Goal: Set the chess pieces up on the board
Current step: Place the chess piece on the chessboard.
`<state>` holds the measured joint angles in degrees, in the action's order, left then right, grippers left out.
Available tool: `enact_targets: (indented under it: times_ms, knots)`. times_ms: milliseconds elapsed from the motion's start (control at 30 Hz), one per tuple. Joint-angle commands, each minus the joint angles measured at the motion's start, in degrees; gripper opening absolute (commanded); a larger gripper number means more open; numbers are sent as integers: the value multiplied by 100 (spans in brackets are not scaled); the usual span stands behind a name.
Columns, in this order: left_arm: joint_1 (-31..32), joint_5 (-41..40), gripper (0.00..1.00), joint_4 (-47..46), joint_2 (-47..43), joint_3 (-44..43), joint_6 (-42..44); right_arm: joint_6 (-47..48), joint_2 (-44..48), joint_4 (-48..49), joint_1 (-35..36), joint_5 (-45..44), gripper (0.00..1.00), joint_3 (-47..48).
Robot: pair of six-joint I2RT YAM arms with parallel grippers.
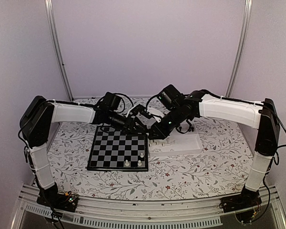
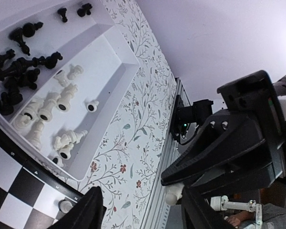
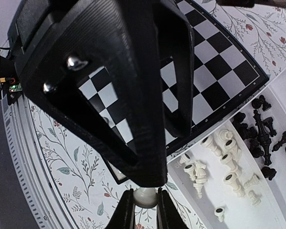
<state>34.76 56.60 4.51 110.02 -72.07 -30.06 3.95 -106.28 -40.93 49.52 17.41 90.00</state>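
Board (image 1: 112,148): flat square, black and pale grey checks, thin black border. It lies on a floral cloth (image 1: 190,167) in front of the left arm.

On the board there are 3 white pieces, all at the near right corner: two on the nearest row (image 1: 127,163) (image 1: 139,163) and one just behind (image 1: 142,155). No black pieces on it.

One white two-compartment tray (image 2: 107,55) sits just right of the board, touching or nearly so. One compartment holds loose white pieces (image 2: 66,98), about ten, mostly lying on their sides. The other holds black pieces (image 2: 19,71) in a heap, roughly a dozen; exact count can't be told.

Right gripper (image 3: 144,209): fingers nearly closed, pinching one white piece (image 3: 145,196) in the air over the cloth by the board's corner.

Left gripper (image 2: 142,202): fingers wide apart, grasping nothing.

Both grippers crowd together above the board's far right corner and the tray end. The left one's fingers sit right beside the pinched piece and block much of the right wrist view.
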Motion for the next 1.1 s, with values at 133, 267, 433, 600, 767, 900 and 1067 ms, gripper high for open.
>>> enact_targets:
  times_ms: [133, 267, 433, 600, 767, 900, 1067]
  knots:
    - [83, 695, 46, -160, 190, -179, -74, 49, -129, 161, 41, 32, 11, 215]
    - [83, 844, 38, -230, 219, -159, -122, 45, -162, 153, 48, 23, 11, 252]
    - [83, 960, 25, -307, 275, -183, -155, 37, -221, 149, 42, 9, 11, 327]
    - [67, 1003, 11, -356, 293, -184, -162, 45, -303, 118, 50, 3, 13, 421]
    - [-9, 524, 4, 139, -12, -227, 247, -31, -91, 151, 32, 375, 34, 32]
    - [121, -1143, 4, 1233, -666, -281, 1354, -337, 653, 618, -12, 609, 42, -1051]
    - [678, -3464, 3, 1797, -1491, 119, 2226, -965, 1003, 927, -245, 549, 43, -1695]
